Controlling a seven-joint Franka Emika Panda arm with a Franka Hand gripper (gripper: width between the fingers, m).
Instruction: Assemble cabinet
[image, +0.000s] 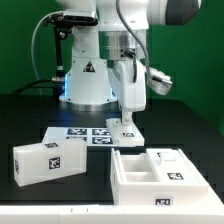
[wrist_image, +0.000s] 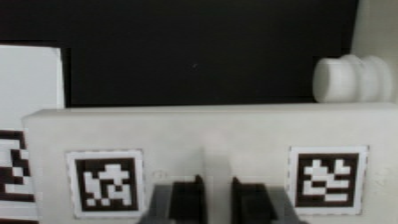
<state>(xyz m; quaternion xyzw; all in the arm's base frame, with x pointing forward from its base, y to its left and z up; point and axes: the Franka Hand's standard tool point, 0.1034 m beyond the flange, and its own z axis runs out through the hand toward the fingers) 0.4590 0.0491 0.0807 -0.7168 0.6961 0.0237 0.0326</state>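
The cabinet (image: 160, 172), a large white box frame with inner compartments, stands at the front on the exterior view's right. My gripper (image: 127, 116) is just behind it, holding a smaller white tagged piece (image: 127, 129) above the table. In the wrist view this piece (wrist_image: 210, 150) fills the lower half and shows two square tags. My gripper (wrist_image: 212, 203) has its dark fingers (wrist_image: 176, 203) close together, with a narrow strip of the white piece between them. A white round peg (wrist_image: 356, 78) shows beyond the piece.
Another white tagged block (image: 47, 160) lies at the front on the exterior view's left. The marker board (image: 84, 135) lies flat between that block and my gripper, and its white corner shows in the wrist view (wrist_image: 25, 72). The arm's base (image: 88, 75) stands behind.
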